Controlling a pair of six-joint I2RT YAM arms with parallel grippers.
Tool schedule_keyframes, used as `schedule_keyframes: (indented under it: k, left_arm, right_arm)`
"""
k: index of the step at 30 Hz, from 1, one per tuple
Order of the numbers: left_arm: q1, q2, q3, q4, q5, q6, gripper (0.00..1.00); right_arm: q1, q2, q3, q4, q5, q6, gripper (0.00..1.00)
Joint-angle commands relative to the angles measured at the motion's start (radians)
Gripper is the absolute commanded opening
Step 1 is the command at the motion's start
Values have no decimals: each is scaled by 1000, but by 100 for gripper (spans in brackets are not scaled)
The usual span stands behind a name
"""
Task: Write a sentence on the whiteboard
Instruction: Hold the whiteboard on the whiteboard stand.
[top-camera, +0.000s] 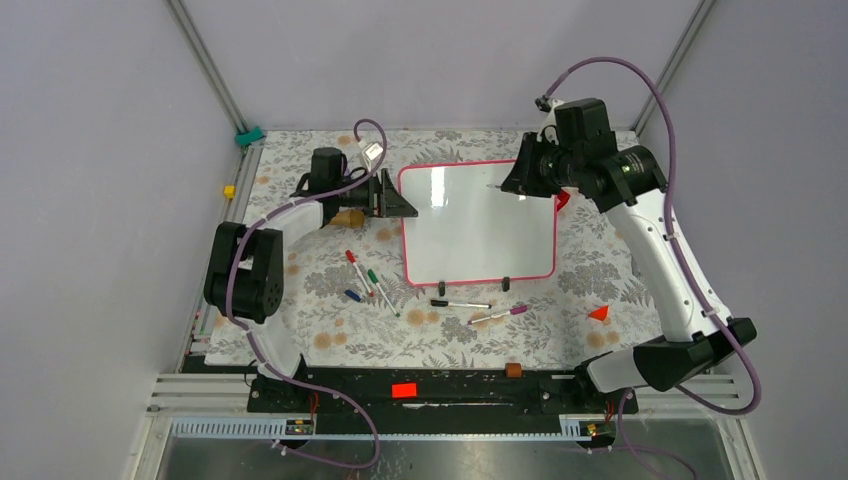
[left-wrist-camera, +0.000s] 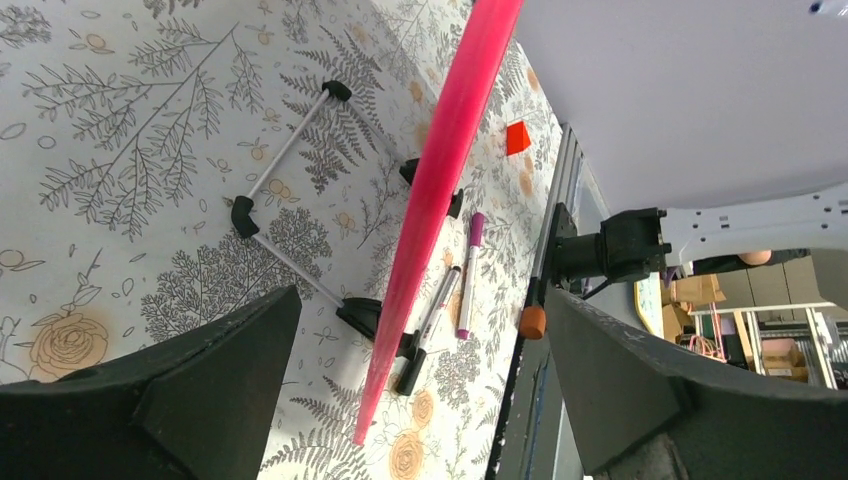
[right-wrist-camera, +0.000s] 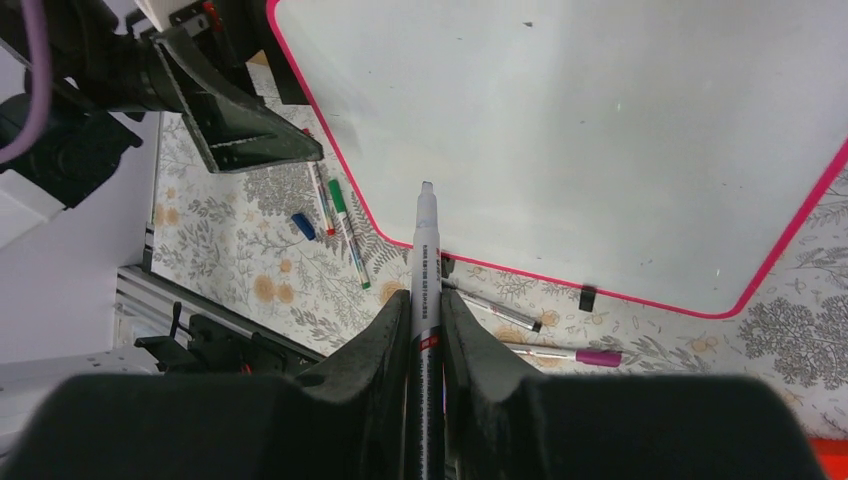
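The right tool (right-wrist-camera: 426, 305) is clamped tight on a marker (right-wrist-camera: 427, 235), whose barrel runs straight out between the fingers with its tip aimed at the whiteboard (top-camera: 478, 225). From above, this tool (top-camera: 520, 182) hangs over the board's far right part. The tip is well above the glossy face and does not touch it, but whether the cap is off cannot be told.

The board sits in the middle of the floral surface (top-camera: 560, 330), its two black feet on the near edge. No writing shows on it.

The left tool (left-wrist-camera: 422, 300) stands wide, its two fingers on either side of the pink-red rim (left-wrist-camera: 450, 130) at the board's left edge without gripping it. A black pen (top-camera: 461, 303) and a purple pen (top-camera: 497, 316) lie just in front of the board.

The step in hand looks like the approach before the first stroke. The next move probably calls for the left tool to close on the rim and steady the board. The right tool must then bring the tip down lightly and draw it sideways with even pressure, so the board does not slide.
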Motion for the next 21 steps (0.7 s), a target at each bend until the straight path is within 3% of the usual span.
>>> schedule_keyframes:
  k: [1,7,11,16,21]
  left_arm:
    - [5,-29,-66,294,102,-57,94]
    - [7,-28,-164,517,103,-124,85]
    - [9,-3,-179,601,134,-137,64]
    - [10,34,-218,781,174,-202,61]
    - [13,100,-273,1128,192,-385,58]
  right_arm:
    - [42,51,88,23,6,-22,0]
    - [104,143,184,37,24,-33,0]
    - [147,197,241,37,43,-41,0]
    - [184,238,268,37,55,-51,0]
    - [214,257,268,40,90,-72,0]
